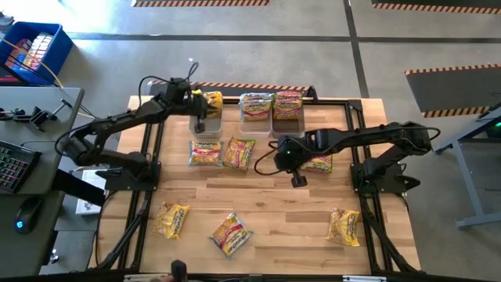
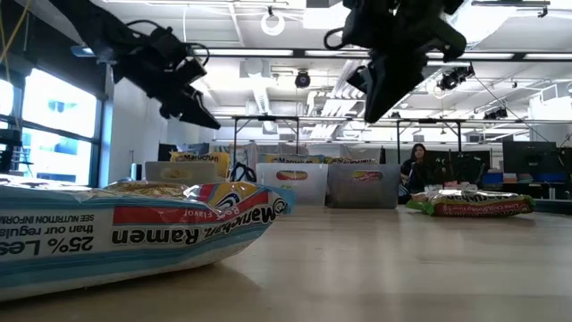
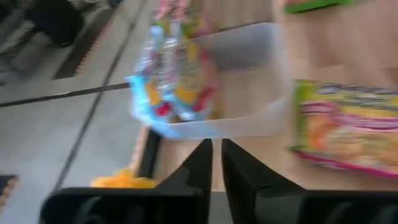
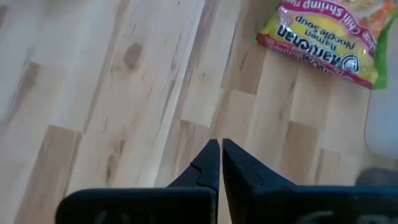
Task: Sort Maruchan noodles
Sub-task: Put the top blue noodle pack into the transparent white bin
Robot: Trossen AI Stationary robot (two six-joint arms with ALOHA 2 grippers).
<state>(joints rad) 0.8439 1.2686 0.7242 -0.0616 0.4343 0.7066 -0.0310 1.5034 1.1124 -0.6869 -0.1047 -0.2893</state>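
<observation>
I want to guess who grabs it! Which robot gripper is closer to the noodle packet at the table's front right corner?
The right gripper. It hangs over mid-table, up-left of that packet. The left gripper is far off by the back bins.

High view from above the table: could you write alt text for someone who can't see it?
Two dark robot arms work over a wooden table strewn with Maruchan noodles. The left gripper hangs over the leftmost of three bins along the far edge; the right gripper hovers mid-table, shut and empty.

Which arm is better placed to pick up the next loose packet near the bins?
Probably the right. The right gripper hangs empty and shut next to a packet, while the left gripper is over the clear bin.
</observation>
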